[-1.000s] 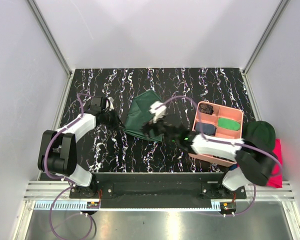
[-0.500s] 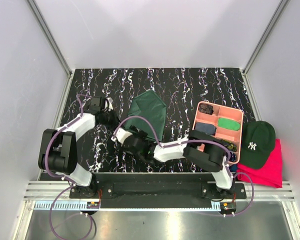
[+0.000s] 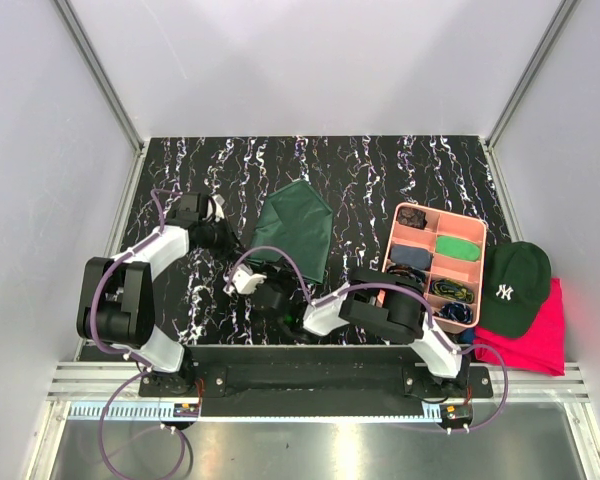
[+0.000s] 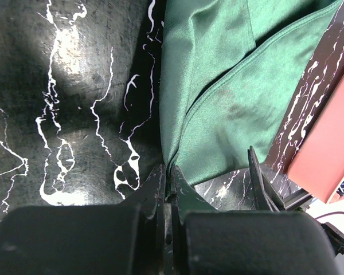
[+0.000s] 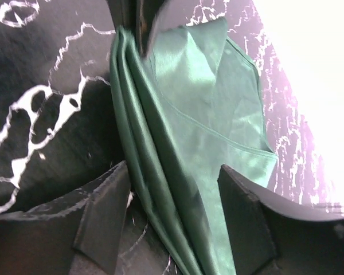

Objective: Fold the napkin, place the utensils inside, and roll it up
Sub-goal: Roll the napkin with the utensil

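The green napkin (image 3: pixel 296 229) is lying folded on the black table (image 3: pixel 380 170), left of the pink tray (image 3: pixel 438 266). The left gripper (image 4: pixel 167 195) is pinching the napkin's near-left edge, its fingers pressed together. The right gripper (image 5: pixel 172 212) is sitting spread wide over the napkin's folded edge.

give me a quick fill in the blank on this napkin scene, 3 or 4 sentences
1. The napkin lying on the black table is dark ____ in colour.
2. In its wrist view, the right gripper has its fingers ____, one on each side of the napkin's folded edge.
3. The cap rests on a ____ cloth at the table's right edge.
4. The pink tray lies to the ____ of the napkin in the top view.

Missing words: green; open; pink-red; right
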Robot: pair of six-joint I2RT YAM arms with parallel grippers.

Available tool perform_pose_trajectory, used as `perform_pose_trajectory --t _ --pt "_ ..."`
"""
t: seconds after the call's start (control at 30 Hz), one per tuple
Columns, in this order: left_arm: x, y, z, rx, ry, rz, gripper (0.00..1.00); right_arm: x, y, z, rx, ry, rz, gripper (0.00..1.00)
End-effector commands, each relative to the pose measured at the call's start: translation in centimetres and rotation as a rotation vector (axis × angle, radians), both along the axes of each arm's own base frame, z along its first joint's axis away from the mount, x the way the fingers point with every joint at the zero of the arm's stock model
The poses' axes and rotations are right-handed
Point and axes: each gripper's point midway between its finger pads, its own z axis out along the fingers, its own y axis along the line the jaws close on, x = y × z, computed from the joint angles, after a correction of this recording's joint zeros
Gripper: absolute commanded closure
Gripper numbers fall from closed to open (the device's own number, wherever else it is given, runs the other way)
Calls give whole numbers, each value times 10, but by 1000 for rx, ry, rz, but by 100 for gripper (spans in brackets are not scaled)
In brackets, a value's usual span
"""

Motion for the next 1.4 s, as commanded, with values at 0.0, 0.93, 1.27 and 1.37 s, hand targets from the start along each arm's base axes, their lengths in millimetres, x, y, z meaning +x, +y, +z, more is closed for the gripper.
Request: perform_pose_trajectory --t 0.0,0.93,1.27,1.37 --pt "17 0 21 -23 -70 0 100 -4 -14 9 13 -55 -38 33" --pt "22 35 39 -25 -125 166 21 -38 -5 4 12 244 209 100" --pt "-11 58 24 -4 -241 384 12 -61 -3 16 73 505 261 100" --pt "-18 65 33 15 -326 403 13 -68 1 20 119 624 316 100"
